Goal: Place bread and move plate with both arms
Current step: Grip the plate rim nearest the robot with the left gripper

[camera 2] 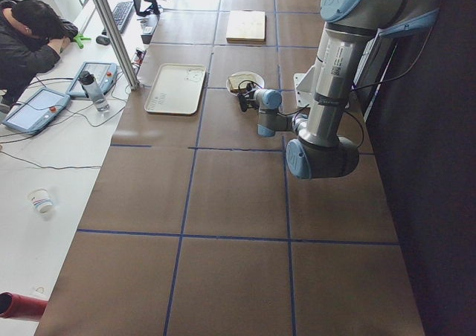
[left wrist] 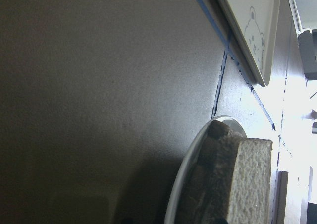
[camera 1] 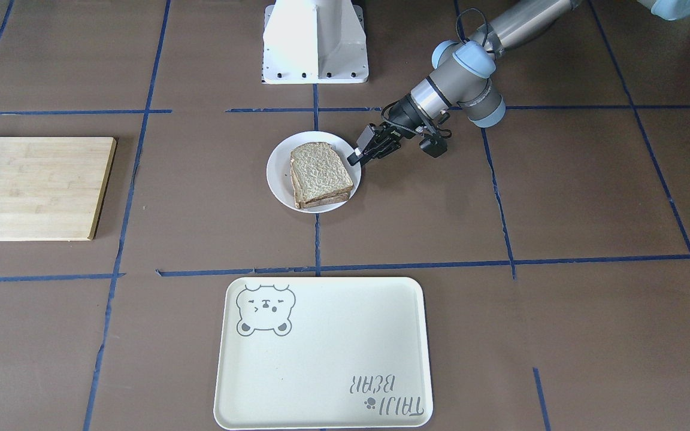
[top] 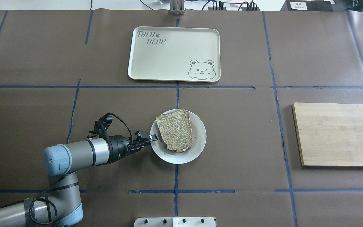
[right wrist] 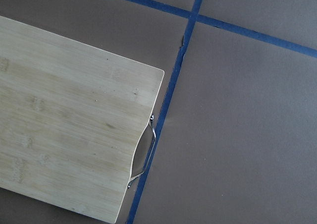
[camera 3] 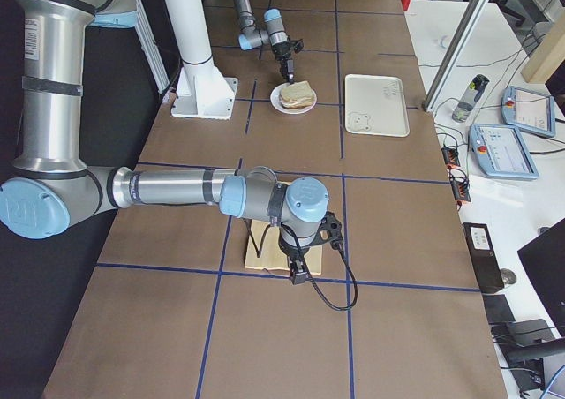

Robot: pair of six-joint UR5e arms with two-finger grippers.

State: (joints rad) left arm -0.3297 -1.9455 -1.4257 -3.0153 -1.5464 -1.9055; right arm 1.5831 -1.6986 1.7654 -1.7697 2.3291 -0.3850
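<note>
Since the bread (top: 174, 129) already lies on the plate (top: 199, 138), stacked on a second slice (camera 1: 323, 202) whose edge peeks out beneath it, I judge the placing done and the carrying to be the step in hand. That is why my left pincer (top: 150, 137) is down low at the plate's rim, on the side nearest my left arm (top: 77, 154), reaching in at a slant: a shallow plate offers only its lip to grip. Its fingers stand close together with the tips at that lip, one seeming to lie over the edge. Whether they pinch it I cannot tell; my left wrist camera shows only the rim and the bread's crust looming close.

The plate sits mid-table, with the cream tray (top: 169, 60) well apart on the far side from me, which I take as its destination. My right pincer (camera 3: 301, 272) hangs over one end of the wooden cutting board (top: 337, 134), well away from the plate. It shows only from the side, so I cannot tell whether it is open. Because the task wants both arms, I reckon that one must cross to the opposite rim; lifting by one lip alone risks tipping the stack off.
</note>
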